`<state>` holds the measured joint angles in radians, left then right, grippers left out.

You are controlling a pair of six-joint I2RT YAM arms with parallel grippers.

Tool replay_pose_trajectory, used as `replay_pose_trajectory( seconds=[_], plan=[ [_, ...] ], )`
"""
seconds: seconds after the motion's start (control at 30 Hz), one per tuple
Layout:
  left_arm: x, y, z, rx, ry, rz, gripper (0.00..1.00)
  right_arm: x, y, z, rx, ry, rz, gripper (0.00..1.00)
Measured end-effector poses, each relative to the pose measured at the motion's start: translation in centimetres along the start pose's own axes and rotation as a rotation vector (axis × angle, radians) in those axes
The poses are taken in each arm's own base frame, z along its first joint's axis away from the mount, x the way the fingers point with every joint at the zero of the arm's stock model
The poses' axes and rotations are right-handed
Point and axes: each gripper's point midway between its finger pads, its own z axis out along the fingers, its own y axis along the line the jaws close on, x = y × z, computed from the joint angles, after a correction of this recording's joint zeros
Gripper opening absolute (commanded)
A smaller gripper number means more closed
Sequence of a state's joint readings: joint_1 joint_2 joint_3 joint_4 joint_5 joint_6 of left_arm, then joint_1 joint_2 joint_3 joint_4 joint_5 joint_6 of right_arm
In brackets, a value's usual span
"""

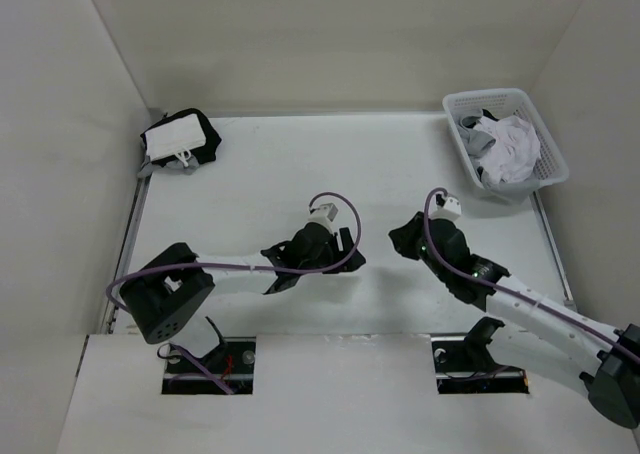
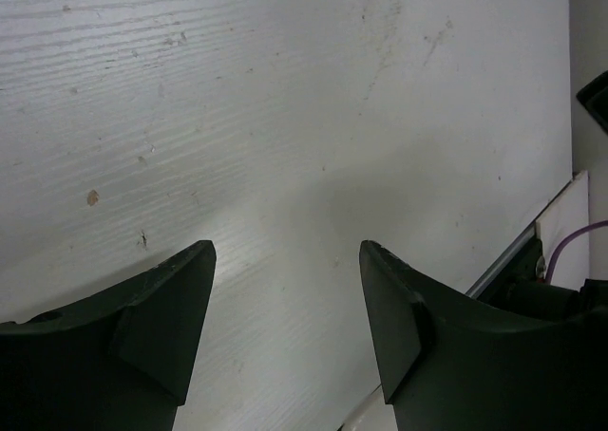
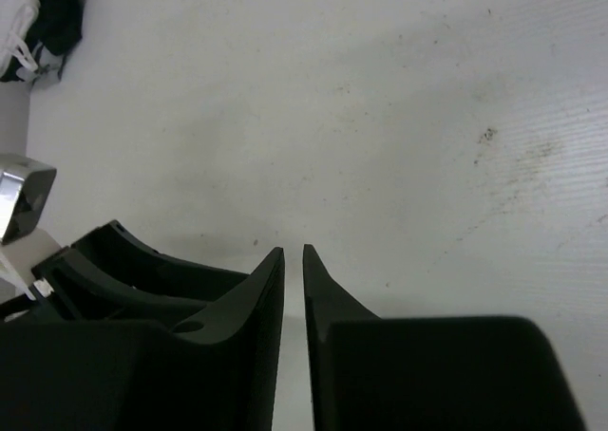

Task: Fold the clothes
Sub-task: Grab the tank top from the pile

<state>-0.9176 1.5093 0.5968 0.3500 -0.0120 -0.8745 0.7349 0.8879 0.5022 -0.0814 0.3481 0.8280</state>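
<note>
One folded pile in the far left bench corner, more clothes waiting in the basket; left claw partly open, right claw almost shut, both empty.

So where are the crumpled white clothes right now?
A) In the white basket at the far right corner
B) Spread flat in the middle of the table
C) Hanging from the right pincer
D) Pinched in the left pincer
A: the crumpled white clothes sit heaped inside the white basket at the table's far right corner, and neither pincer holds anything.
</note>
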Motion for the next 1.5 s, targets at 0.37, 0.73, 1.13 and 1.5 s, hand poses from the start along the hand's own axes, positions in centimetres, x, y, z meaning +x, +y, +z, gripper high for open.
replay_pose_trajectory(
  seconds=[0.37,0.73,1.13,1.5],
  plan=[
    [-0.1,-1.8,-0.3,0.059,-0.017,0.026,0.39,-9.2,-1.2,2.4,0.148,-0.149,0.01,0.03],
    [0.3,-3.4,-1.3,0.137,-0.047,0.105,0.33,-29.4,-16.8,7.1,0.691,-0.469,0.079,0.49],
    [0.1,-1.5,-1.2,0.115,-0.06,0.092,0.4,-28.6,-26.5,14.9,0.728,-0.288,0.093,0.52],
    [1.3,-0.2,0.0,0.095,-0.014,0.068,0.39,-30.4,-25.8,18.2,0.613,-0.292,0.118,0.45]
  ],
)
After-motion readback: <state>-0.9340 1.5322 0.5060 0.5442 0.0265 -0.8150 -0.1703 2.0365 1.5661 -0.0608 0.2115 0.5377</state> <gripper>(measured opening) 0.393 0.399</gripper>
